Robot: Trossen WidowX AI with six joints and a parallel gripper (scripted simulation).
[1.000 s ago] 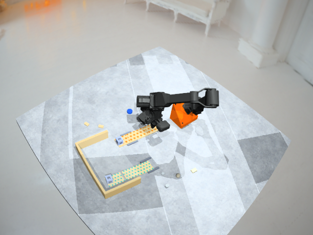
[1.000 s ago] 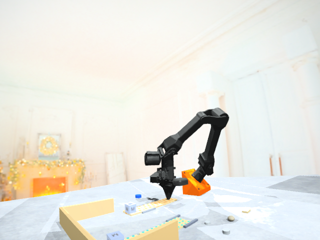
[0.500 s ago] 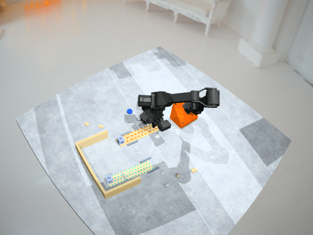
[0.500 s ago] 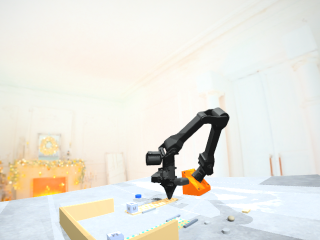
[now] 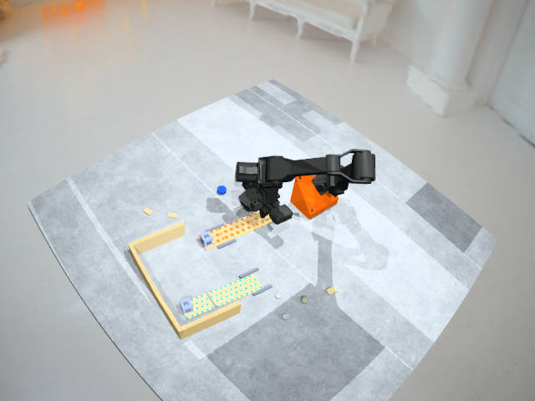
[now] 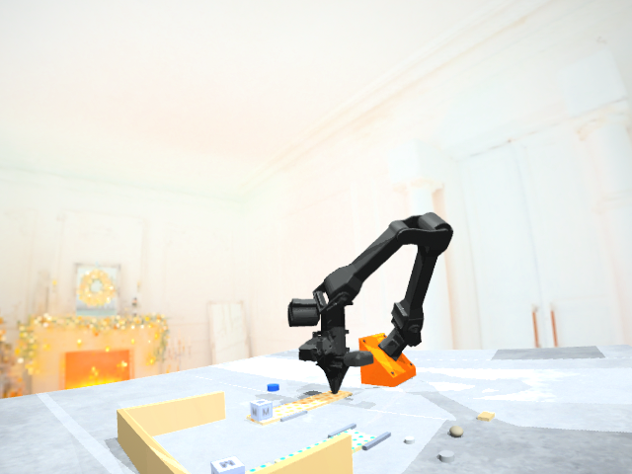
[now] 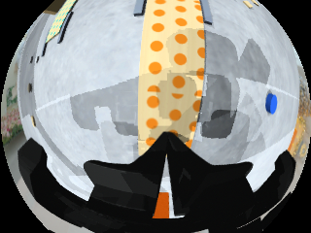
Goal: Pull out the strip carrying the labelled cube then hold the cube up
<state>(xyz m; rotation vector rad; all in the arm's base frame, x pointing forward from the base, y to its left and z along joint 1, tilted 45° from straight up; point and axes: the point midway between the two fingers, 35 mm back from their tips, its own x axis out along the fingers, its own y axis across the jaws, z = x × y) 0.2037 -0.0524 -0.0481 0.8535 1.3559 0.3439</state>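
The orange-dotted strip (image 5: 235, 230) (image 6: 311, 403) (image 7: 167, 53) looks unbroken. A pale blue lettered cube (image 5: 206, 238) (image 6: 261, 410) stands on its far end, just past two grey rails. My gripper (image 6: 335, 392) (image 7: 166, 135) is shut and empty, its tips pointing down at the top of this strip near its end by the robot base. The top view hides the tips. The teal-dotted strip (image 5: 237, 290) (image 7: 59, 21) shows a narrow gap across it, and another pale blue lettered cube (image 5: 185, 305) (image 6: 227, 465) stands on its far part.
A low yellow wall (image 5: 153, 289) (image 6: 173, 418) stands around the strips' far side. Grey rails (image 5: 226, 244) (image 6: 293, 416) flank the orange-dotted strip. A blue disc (image 5: 221, 190) (image 6: 273, 387) (image 7: 271, 104) lies beside it. Small pebbles and yellow chips lie farther out. The orange base (image 5: 311, 198) (image 6: 382, 367) is behind the gripper.
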